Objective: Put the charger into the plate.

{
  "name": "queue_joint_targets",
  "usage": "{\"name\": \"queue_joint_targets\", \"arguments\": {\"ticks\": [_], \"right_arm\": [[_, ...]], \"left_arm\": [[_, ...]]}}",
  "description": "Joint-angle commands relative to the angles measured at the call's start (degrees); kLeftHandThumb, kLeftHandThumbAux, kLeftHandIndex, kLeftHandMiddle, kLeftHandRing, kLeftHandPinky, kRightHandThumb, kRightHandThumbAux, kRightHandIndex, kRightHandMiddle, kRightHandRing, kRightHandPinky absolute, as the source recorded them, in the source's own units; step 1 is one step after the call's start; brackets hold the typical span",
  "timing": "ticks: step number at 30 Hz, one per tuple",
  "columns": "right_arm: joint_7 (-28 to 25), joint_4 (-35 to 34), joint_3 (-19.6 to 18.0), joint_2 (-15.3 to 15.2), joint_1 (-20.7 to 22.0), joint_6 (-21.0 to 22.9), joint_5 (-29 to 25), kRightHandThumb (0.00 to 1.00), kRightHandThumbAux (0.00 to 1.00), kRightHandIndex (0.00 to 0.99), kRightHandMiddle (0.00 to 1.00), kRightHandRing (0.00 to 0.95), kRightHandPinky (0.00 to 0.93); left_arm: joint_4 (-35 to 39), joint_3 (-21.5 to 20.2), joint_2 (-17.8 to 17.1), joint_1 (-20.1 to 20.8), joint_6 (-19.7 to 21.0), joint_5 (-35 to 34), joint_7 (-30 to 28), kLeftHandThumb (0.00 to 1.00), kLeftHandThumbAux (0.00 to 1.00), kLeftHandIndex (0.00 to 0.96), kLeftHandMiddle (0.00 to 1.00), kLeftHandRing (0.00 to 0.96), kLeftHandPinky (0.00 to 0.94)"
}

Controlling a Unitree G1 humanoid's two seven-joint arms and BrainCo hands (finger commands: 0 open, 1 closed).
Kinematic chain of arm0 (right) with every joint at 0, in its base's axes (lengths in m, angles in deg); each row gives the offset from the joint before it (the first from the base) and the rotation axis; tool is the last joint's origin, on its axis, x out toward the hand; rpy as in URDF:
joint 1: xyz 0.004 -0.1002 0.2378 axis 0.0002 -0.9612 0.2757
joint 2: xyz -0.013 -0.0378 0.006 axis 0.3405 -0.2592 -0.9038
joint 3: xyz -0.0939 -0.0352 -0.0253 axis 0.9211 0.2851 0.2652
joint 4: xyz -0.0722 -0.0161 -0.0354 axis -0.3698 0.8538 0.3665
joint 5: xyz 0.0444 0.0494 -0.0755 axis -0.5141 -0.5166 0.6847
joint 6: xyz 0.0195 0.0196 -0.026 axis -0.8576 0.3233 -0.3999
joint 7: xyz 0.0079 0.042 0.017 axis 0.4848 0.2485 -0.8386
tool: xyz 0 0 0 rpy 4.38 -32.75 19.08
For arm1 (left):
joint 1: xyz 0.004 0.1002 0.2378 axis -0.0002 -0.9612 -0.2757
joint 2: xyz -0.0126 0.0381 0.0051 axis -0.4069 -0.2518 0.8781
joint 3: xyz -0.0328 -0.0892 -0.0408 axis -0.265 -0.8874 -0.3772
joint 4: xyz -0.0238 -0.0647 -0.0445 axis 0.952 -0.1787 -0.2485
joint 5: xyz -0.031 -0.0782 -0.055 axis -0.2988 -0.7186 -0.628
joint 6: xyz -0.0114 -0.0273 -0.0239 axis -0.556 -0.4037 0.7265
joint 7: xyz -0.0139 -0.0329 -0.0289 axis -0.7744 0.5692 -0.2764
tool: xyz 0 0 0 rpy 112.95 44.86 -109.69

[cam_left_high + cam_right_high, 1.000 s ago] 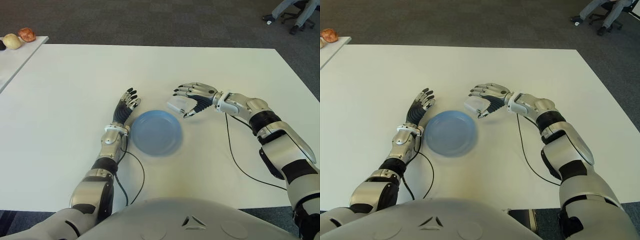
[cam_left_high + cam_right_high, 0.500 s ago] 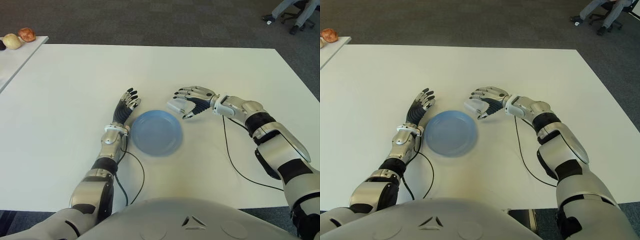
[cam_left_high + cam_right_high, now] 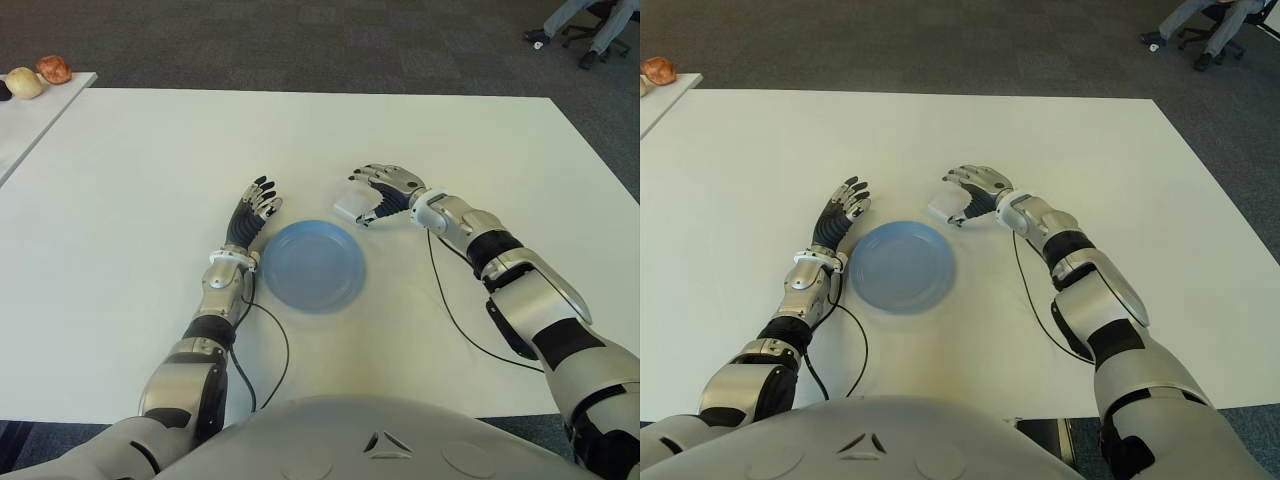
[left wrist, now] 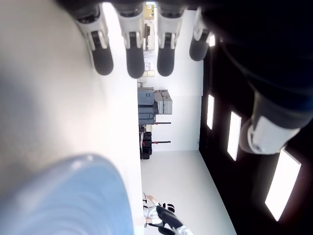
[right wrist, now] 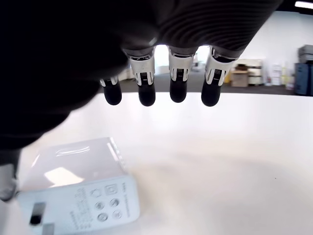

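- The charger, a white block, lay on the white table just beyond the far right rim of the blue plate; it was not in the plate.
- The right hand arched over the charger. In its wrist view the 4 fingers hung spread and extended above the block without closing on it, so it held nothing.
- The left hand showed just beside the plate's left side, fingers straight and open, gripping nothing.
- Risk, as I judged it: a smooth, boxy charger could slide across the bare tabletop or tip if the fingers closed unevenly, leaving a weak pinch.
- A second risk: the block sat so near the rim that a sweeping close could nudge the plate or knock the charger against its edge.
- A dark cable trailed on the table under the right forearm, well apart from the plate; it seemed unlikely to snag.
- Nothing stood between charger and plate. Some rounded items sat on a separate surface far left, and a seated person's legs showed far off.
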Motion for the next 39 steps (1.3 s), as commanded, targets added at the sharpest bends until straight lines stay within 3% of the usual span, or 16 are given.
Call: {"name": "queue_joint_targets", "arguments": {"ticks": [1,10,20,39], "right_arm": [[2.9,0.5,-1.9,4.2,-1.6,8.4,-2.0,0.318,0.440,0.000,0.000,0.000,0.053],[8.9,1.6,-2.7,8.7,-0.7,16.4,-2.7,0.350,0.348,0.000,0.000,0.000,0.021],[11.3,-0.7,-4.9,10.2,-1.7,19.9,-5.1,0.374,0.260,0.000,0.000,0.000,0.010],[11.6,-10.6,-9.4,12.6,-7.6,29.4,-9.5,0.366,0.267,0.000,0.000,0.000,0.002]], "left_arm": [[-3.5,0.7,0.3,-4.3,3.3,0.8,0.0,0.000,0.560,0.089,0.137,0.144,0.175],[-4.1,0.8,0.4,-4.1,3.2,1.0,0.2,0.000,0.565,0.093,0.142,0.148,0.179],[-4.6,0.6,0.6,-3.8,2.9,1.0,0.2,0.000,0.567,0.100,0.147,0.153,0.183],[-4.7,0.5,0.8,-3.8,2.9,1.0,0.1,0.000,0.565,0.086,0.132,0.139,0.169]]}}
